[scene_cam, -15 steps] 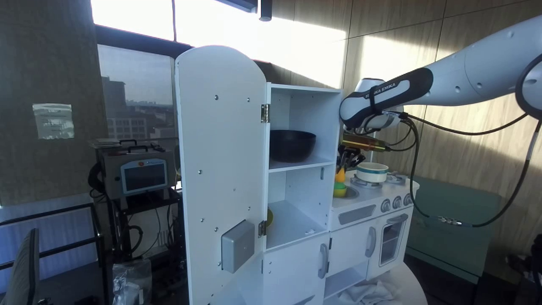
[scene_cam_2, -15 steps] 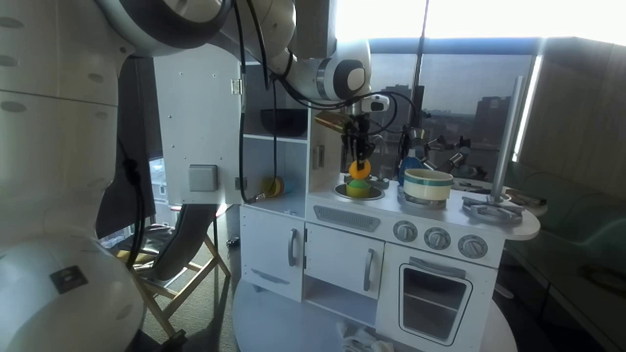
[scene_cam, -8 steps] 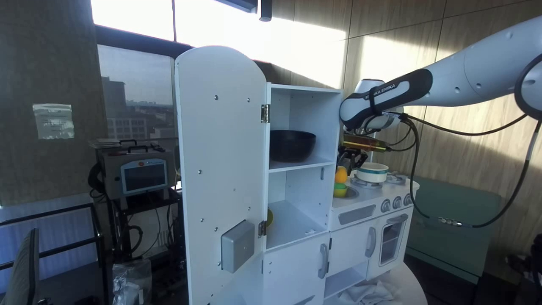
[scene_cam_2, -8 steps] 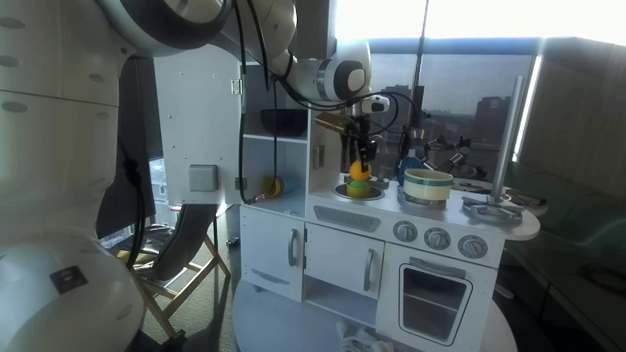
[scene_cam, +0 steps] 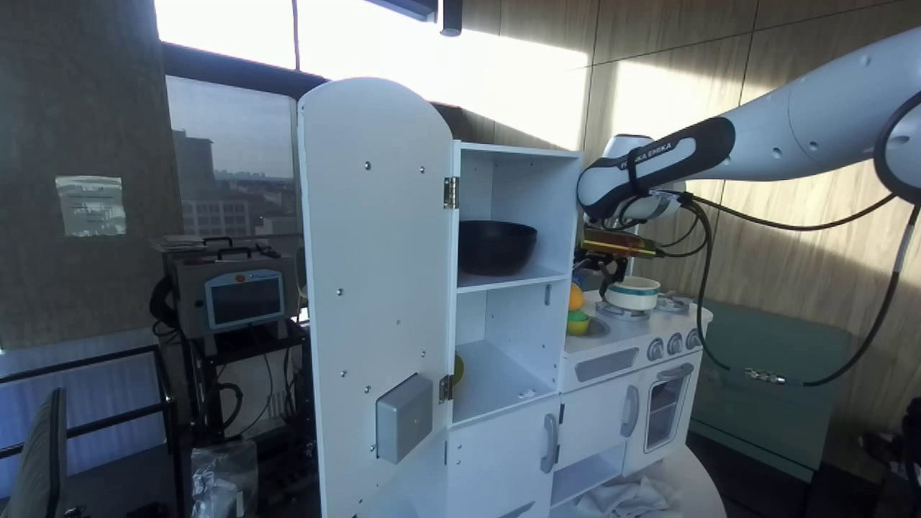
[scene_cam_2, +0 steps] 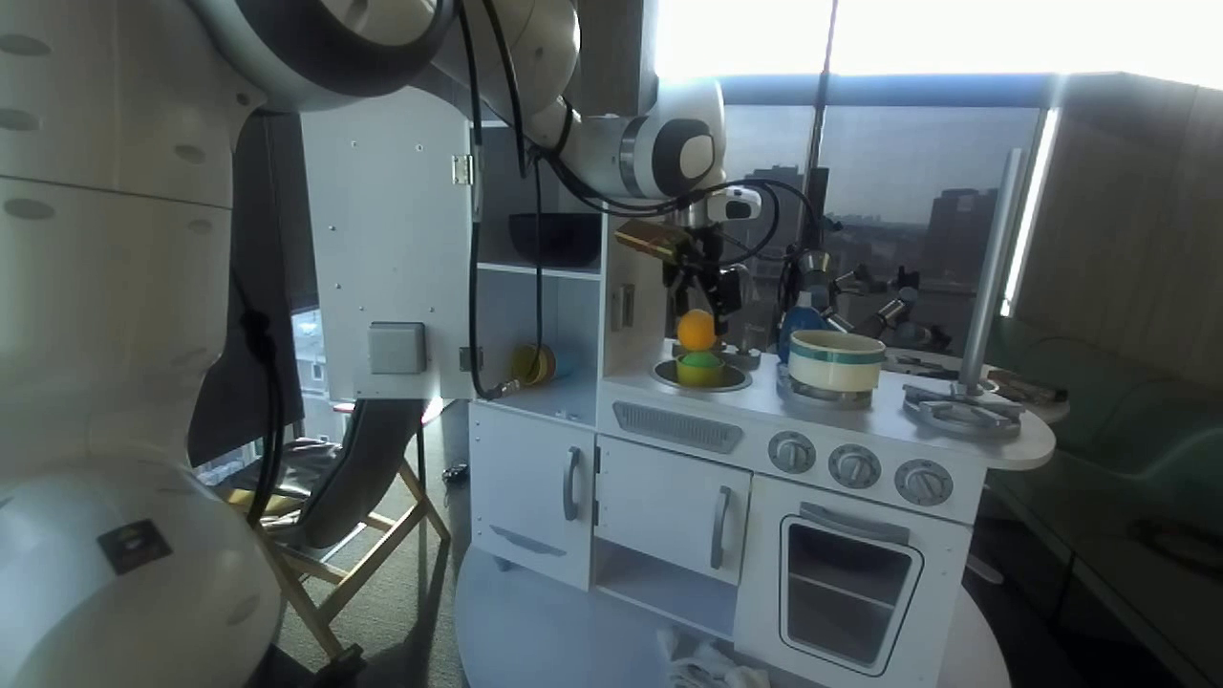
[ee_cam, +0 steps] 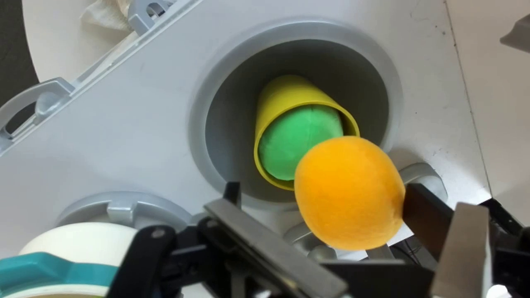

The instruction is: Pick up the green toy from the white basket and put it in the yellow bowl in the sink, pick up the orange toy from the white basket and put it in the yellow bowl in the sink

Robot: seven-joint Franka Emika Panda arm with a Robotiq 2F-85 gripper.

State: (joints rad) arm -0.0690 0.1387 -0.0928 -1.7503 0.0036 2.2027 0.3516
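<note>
My gripper [ee_cam: 325, 194] stands wide open over the sink [ee_cam: 232, 136]. The orange toy [ee_cam: 350, 194] lies between its jaws, touching the right-hand finger [ee_cam: 428, 219] in the wrist view; a clear gap separates it from the left-hand one. Below it the green toy [ee_cam: 300, 134] sits inside the yellow bowl [ee_cam: 285, 93], which looks like a cup and stands in the sink. In both exterior views the orange toy [scene_cam_2: 696, 330] appears directly above the green toy [scene_cam_2: 700, 359]; whether it rests on it I cannot tell. Nothing that is plainly a white basket shows.
A white pot [scene_cam_2: 836, 361] with a teal band is on the burner beside the sink. Behind the sink is a grey tap [ee_cam: 424, 180]. The tall cupboard beside it holds a black bowl [scene_cam: 496, 248] and a yellow cup [scene_cam_2: 527, 365]; its door [scene_cam: 374, 273] hangs open.
The jaws have spread apart, and one finger has come away from the orange toy. That toy has shifted slightly left in both exterior views. The arm has barely moved.
</note>
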